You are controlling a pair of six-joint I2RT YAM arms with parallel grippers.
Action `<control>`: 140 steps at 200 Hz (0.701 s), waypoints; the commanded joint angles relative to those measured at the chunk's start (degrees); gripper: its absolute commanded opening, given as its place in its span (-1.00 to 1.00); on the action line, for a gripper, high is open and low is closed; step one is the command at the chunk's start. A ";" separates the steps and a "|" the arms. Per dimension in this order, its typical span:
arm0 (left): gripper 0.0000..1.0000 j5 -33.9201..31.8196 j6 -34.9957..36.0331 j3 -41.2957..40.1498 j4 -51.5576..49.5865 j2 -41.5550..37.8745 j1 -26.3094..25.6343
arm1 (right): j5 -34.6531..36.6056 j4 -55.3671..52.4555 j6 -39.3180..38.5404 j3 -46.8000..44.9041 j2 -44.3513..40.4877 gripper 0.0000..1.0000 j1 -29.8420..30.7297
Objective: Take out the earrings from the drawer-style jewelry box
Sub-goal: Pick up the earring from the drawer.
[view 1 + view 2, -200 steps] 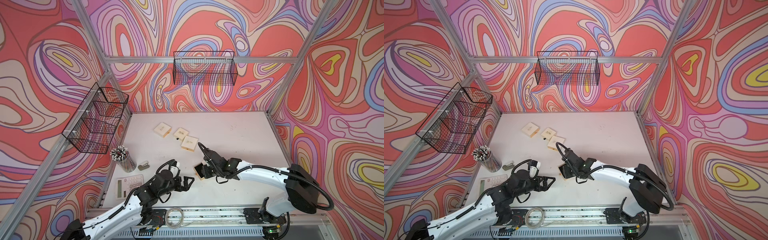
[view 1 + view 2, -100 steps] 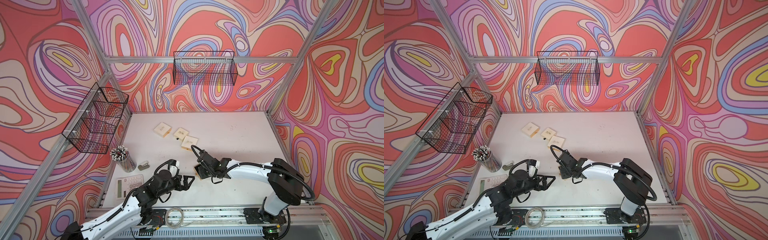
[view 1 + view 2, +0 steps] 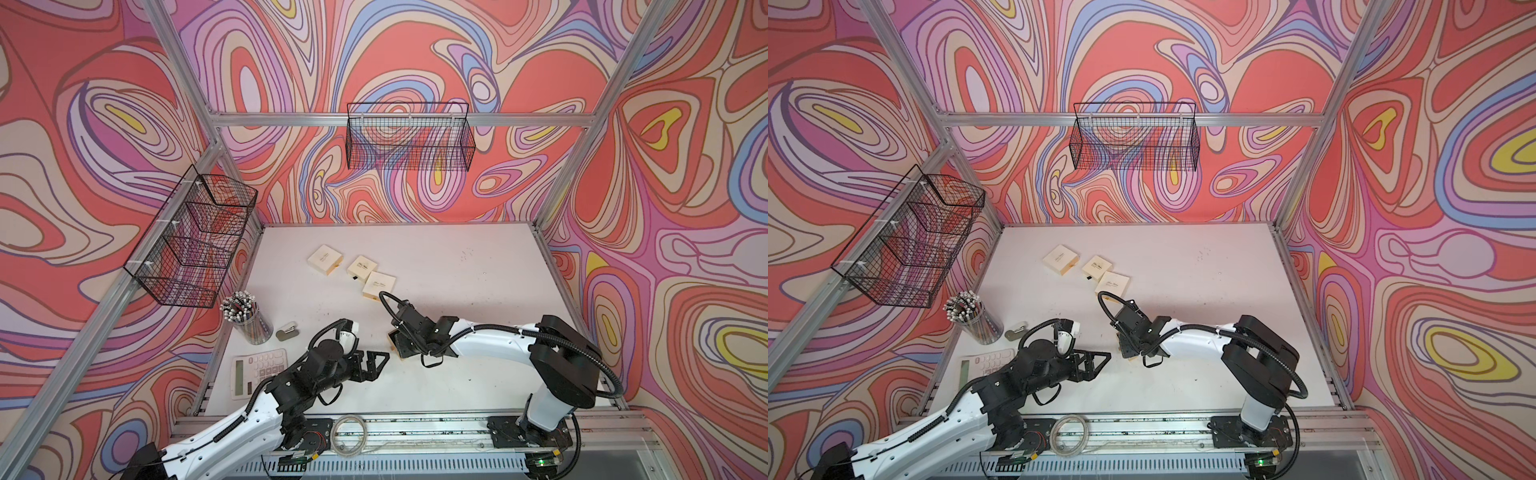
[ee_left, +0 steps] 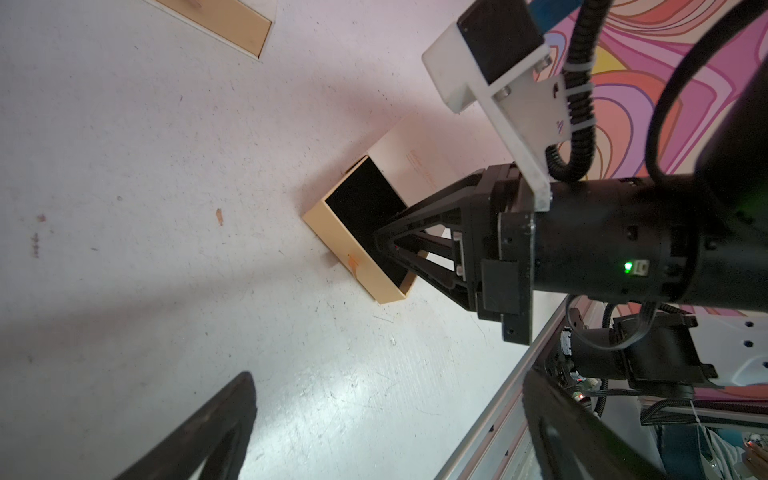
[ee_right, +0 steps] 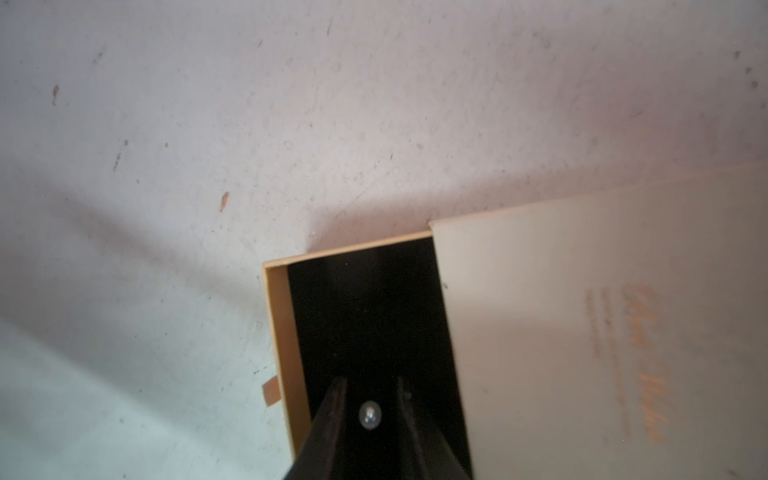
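Jewelry box (image 4: 415, 162): a cream sleeve lying flat on the white table (image 3: 457, 291), close to the near edge and about mid-width.
Drawer (image 4: 357, 232): tan with a black lining, slid partly out of the sleeve toward the left, with a small tab on its front wall.
Earring (image 5: 369, 414): a pearl-like stud (only one shows) resting on the black lining of the open drawer.
Right gripper (image 5: 370, 380): tips down inside the drawer with the fingers a narrow way apart. One finger stands on each side of the earring and dark lining shows between them and it, so it is not clamped.
Left gripper (image 3: 380, 365): fingers spread wide and holding nothing, above the table just left of the drawer's front and pointing toward it.
Other boxes: three cream ones (image 3: 325, 259) (image 3: 361, 267) (image 3: 379, 284) in a row farther back, well apart from the open box.
Left side: a cup of pencils (image 3: 249, 322), with a calculator (image 3: 259, 372) nearer than it.
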 commanded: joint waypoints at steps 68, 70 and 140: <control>1.00 0.09 -0.71 -0.68 1.83 0.67 0.34 | 3.19 -1.28 1.00 0.80 2.04 -0.55 0.86; 1.00 0.07 -0.71 -0.67 1.84 0.67 0.29 | 3.19 -1.25 0.95 0.80 2.13 -0.56 0.88; 1.00 0.05 -0.80 -0.42 2.20 1.10 0.28 | 3.85 -1.13 1.41 0.68 2.51 -0.65 1.28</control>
